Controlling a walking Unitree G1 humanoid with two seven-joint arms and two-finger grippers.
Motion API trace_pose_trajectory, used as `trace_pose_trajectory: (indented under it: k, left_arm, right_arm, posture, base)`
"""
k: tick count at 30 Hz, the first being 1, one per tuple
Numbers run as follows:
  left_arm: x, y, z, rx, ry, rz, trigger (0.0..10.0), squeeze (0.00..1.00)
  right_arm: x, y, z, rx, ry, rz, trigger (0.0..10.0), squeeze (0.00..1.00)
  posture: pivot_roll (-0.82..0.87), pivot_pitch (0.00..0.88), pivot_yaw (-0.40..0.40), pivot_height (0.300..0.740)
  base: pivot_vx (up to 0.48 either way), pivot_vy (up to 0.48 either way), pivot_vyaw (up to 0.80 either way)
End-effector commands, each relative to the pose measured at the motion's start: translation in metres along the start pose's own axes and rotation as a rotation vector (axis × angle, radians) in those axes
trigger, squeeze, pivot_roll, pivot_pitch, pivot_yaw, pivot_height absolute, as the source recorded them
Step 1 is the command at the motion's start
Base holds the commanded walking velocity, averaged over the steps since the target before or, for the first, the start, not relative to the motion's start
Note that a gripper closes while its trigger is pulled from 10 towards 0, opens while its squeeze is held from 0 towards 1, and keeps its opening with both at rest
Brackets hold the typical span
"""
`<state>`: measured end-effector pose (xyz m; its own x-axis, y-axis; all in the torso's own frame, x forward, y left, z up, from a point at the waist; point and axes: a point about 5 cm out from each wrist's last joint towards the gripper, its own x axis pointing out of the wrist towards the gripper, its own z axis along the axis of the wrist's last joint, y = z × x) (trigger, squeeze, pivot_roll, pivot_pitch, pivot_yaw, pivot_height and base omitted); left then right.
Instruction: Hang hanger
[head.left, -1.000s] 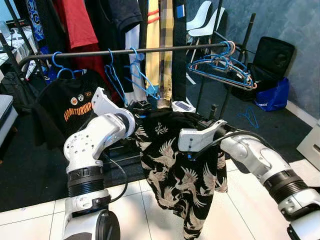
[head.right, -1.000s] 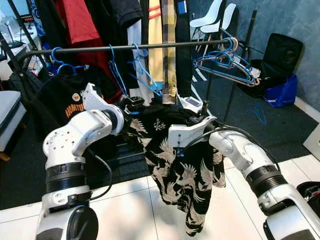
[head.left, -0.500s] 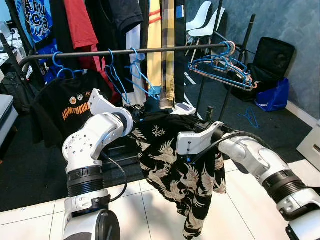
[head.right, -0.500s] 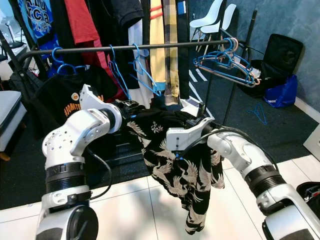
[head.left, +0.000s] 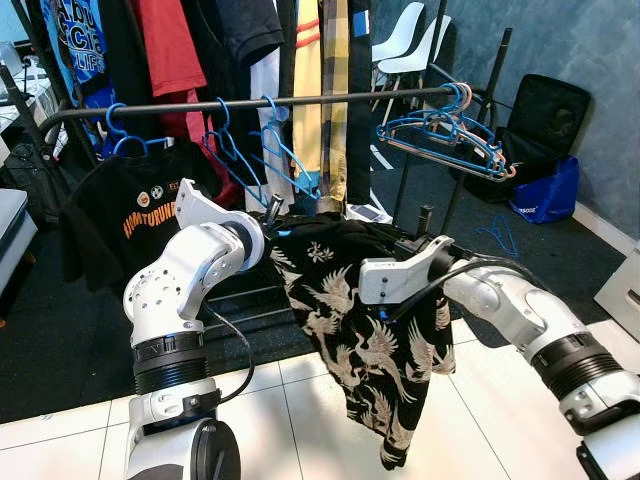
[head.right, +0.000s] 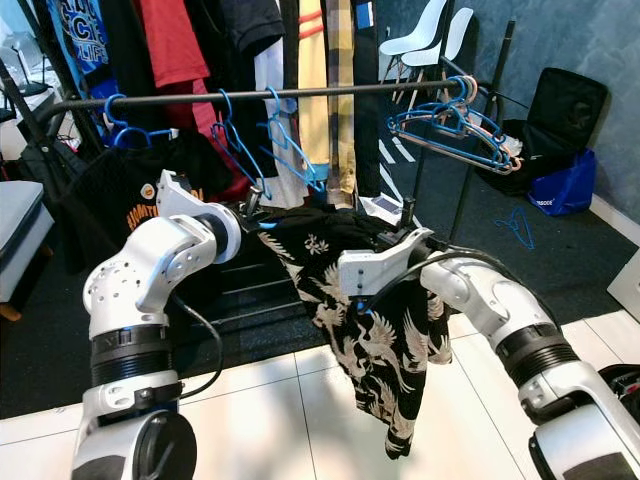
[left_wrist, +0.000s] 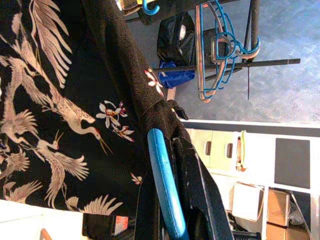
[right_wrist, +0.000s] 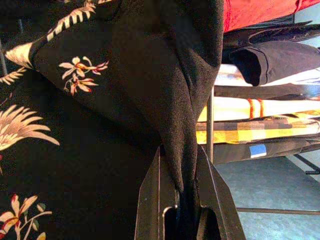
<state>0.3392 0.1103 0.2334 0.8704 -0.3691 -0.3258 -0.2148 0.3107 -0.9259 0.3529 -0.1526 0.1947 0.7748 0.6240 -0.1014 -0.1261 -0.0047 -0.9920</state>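
Hanging below the black rail, a black shirt printed with pale cranes spans both arms; its collar lies well below and in front of the rail, between the left gripper and right gripper. Left wrist view: a blue hanger runs inside the shirt's shoulder beside the left gripper's fingers; whether these grip cannot be told. Right wrist view: the right gripper's fingers are clamped on a shirt fold; the hanger's hook is hidden.
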Motion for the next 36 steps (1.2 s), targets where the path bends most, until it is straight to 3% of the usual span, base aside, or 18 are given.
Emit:
trace_pose_trajectory:
  k: [1, 2, 3, 4, 5, 6, 7, 13, 16, 17, 18, 23, 24, 25, 27, 28, 34, 36]
  left_arm:
    - [0.005, -0.022, -0.025, -0.015, 0.086, -0.067, 0.0, 0.00]
    - [0.005, -0.022, -0.025, -0.015, 0.086, -0.067, 0.0, 0.00]
    - [0.006, -0.024, -0.025, -0.010, 0.089, -0.071, 0.0, 0.00]
    - [0.006, -0.024, -0.025, -0.010, 0.089, -0.071, 0.0, 0.00]
    - [0.006, -0.026, -0.023, 0.008, 0.086, -0.078, 0.0, 0.00]
    - [0.006, -0.026, -0.023, 0.008, 0.086, -0.078, 0.0, 0.00]
    - [0.007, -0.028, -0.019, 0.032, 0.083, -0.084, 0.0, 0.00]
    - [0.008, -0.035, -0.007, 0.125, 0.062, -0.109, 0.0, 0.00]
    - [0.006, -0.053, -0.003, 0.349, 0.074, -0.193, 0.0, 0.00]
    - [0.006, -0.053, -0.003, 0.349, 0.074, -0.193, 0.0, 0.00]
    - [0.005, -0.059, -0.005, 0.459, 0.086, -0.221, 0.0, 0.00]
    - [0.005, -0.064, -0.007, 0.521, 0.099, -0.242, 0.0, 0.00]
    - [0.005, -0.066, -0.010, 0.590, 0.103, -0.254, 0.0, 0.00]
    - [0.006, -0.069, -0.012, 0.667, 0.109, -0.270, 0.0, 0.00]
    - [0.006, -0.069, -0.012, 0.667, 0.109, -0.270, 0.0, 0.00]
    - [0.004, -0.072, -0.015, 0.760, 0.117, -0.297, 0.0, 0.00]
    - [0.002, -0.078, -0.019, 0.925, 0.132, -0.354, 0.0, 0.00]
    - [-0.002, -0.085, -0.019, 1.126, 0.109, -0.462, 0.0, 0.00]
  right_arm:
    - [0.000, -0.005, -0.001, 0.009, 0.011, -0.005, 0.0, 0.00]
    - [0.000, -0.005, -0.001, 0.009, 0.011, -0.005, 0.0, 0.00]
    - [0.001, -0.003, 0.000, 0.035, 0.008, 0.003, 10.0, 0.00]
    - [0.001, -0.003, 0.000, 0.035, 0.008, 0.003, 10.0, 0.00]
    - [0.001, -0.005, 0.003, 0.067, -0.002, -0.022, 10.0, 0.58]
    - [0.001, -0.005, 0.003, 0.067, -0.002, -0.022, 10.0, 0.58]
    - [0.002, -0.008, 0.004, 0.151, -0.012, -0.053, 10.0, 1.00]
    - [0.000, -0.007, 0.004, 0.388, -0.048, -0.054, 10.0, 1.00]
    - [-0.014, -0.009, 0.013, 0.746, -0.174, 0.049, 10.0, 1.00]
    - [-0.014, -0.009, 0.013, 0.746, -0.174, 0.049, 10.0, 1.00]
    - [-0.026, -0.011, 0.023, 0.927, -0.285, 0.134, 10.0, 1.00]
    - [-0.041, -0.010, 0.036, 1.023, -0.400, 0.268, 10.0, 1.00]
    - [-0.058, -0.008, 0.049, 1.130, -0.502, 0.410, 10.0, 1.00]
    - [-0.076, -0.008, 0.060, 1.210, -0.597, 0.531, 10.0, 0.33]
    - [-0.076, -0.008, 0.060, 1.210, -0.597, 0.531, 10.0, 0.33]
    - [-0.086, -0.008, 0.063, 1.258, -0.638, 0.584, 10.0, 0.00]
    - [-0.096, -0.006, 0.060, 1.299, -0.646, 0.606, 10.0, 0.00]
    - [-0.100, -0.005, 0.052, 1.328, -0.613, 0.590, 10.0, 0.00]
  posture:
    - [-0.07, 0.000, 0.013, 0.740]
    - [-0.07, 0.000, 0.013, 0.740]
    - [-0.07, 0.000, 0.013, 0.740]
    - [-0.07, 0.000, 0.013, 0.740]
    - [-0.07, 0.000, 0.014, 0.740]
    - [-0.07, 0.000, 0.014, 0.740]
    - [-0.07, 0.000, 0.015, 0.740]
    - [-0.07, 0.000, 0.018, 0.740]
    - [-0.07, 0.000, 0.021, 0.740]
    - [-0.07, 0.000, 0.021, 0.740]
    - [-0.08, 0.000, 0.024, 0.740]
    - [-0.08, 0.000, 0.025, 0.740]
    - [-0.09, 0.000, 0.027, 0.740]
    - [-0.09, 0.000, 0.030, 0.740]
    - [-0.09, 0.000, 0.030, 0.740]
    - [-0.09, 0.000, 0.031, 0.740]
    - [-0.08, 0.000, 0.035, 0.740]
    - [-0.08, 0.000, 0.037, 0.740]
  base:
    - [0.000, 0.000, 0.00]
    - [0.000, 0.000, 0.00]
    - [0.000, 0.000, 0.00]
    - [0.000, 0.000, 0.00]
    - [0.000, 0.000, 0.00]
    - [0.000, 0.000, 0.00]
    - [0.000, 0.000, 0.00]
    - [0.000, 0.000, 0.00]
    - [0.000, 0.000, 0.00]
    - [0.000, 0.000, 0.00]
    - [0.000, 0.000, 0.00]
    - [0.000, 0.000, 0.00]
    - [0.000, 0.000, 0.00]
    - [0.000, 0.000, 0.00]
    - [0.000, 0.000, 0.00]
    - [0.000, 0.000, 0.00]
    - [0.000, 0.000, 0.00]
    - [0.000, 0.000, 0.00]
